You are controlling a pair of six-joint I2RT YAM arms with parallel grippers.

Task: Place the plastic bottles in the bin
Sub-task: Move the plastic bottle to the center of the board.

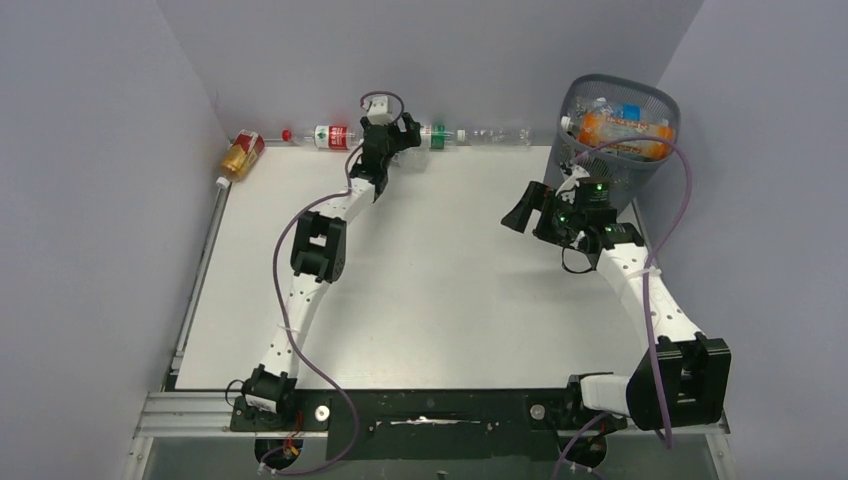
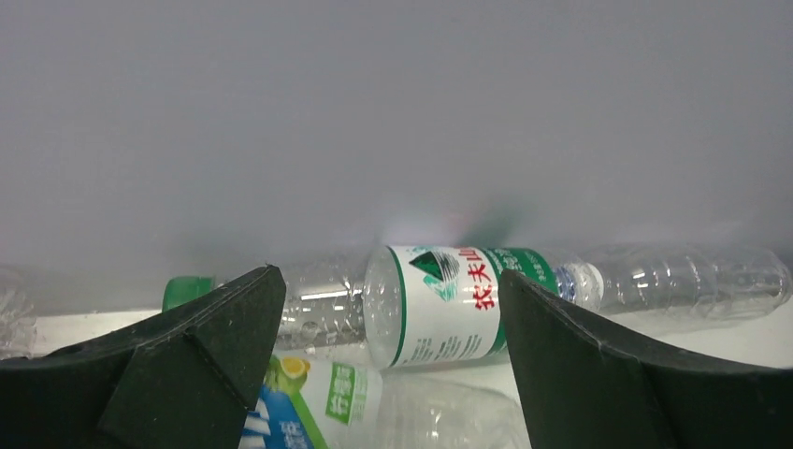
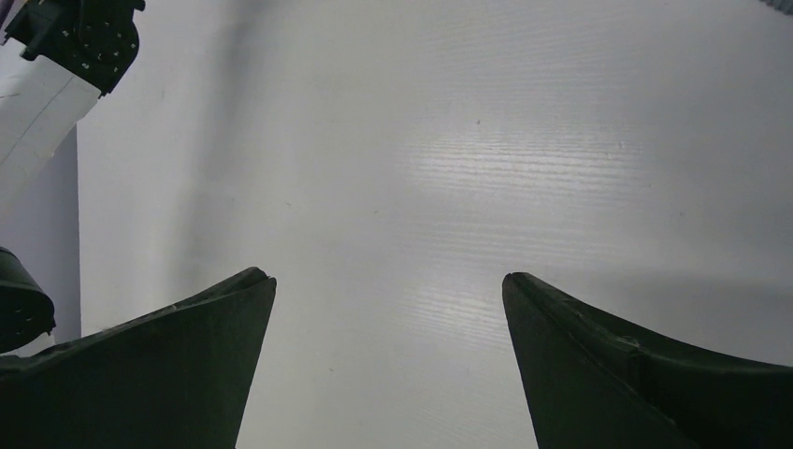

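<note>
Lying along the back wall (image 1: 430, 60), left of the bin (image 1: 630, 172), four plastic bottles show from above: a clear bottle (image 1: 503, 135) nearest the bin, then a green-labelled bottle (image 1: 440, 135), a red-labelled bottle (image 1: 327, 135), and an amber bottle (image 1: 241, 156) farthest from it. The left wrist view shows a fifth, a blue-and-green-labelled bottle (image 2: 309, 402), below the left gripper (image 1: 408, 132), whose two fingers are spread wide before the green-labelled bottle. Inside the bin lie more bottles, some orange; their count cannot be told. Just left of the bin, the right gripper (image 1: 520, 215) hangs over the table (image 1: 450, 290), fingers apart and empty.
</note>
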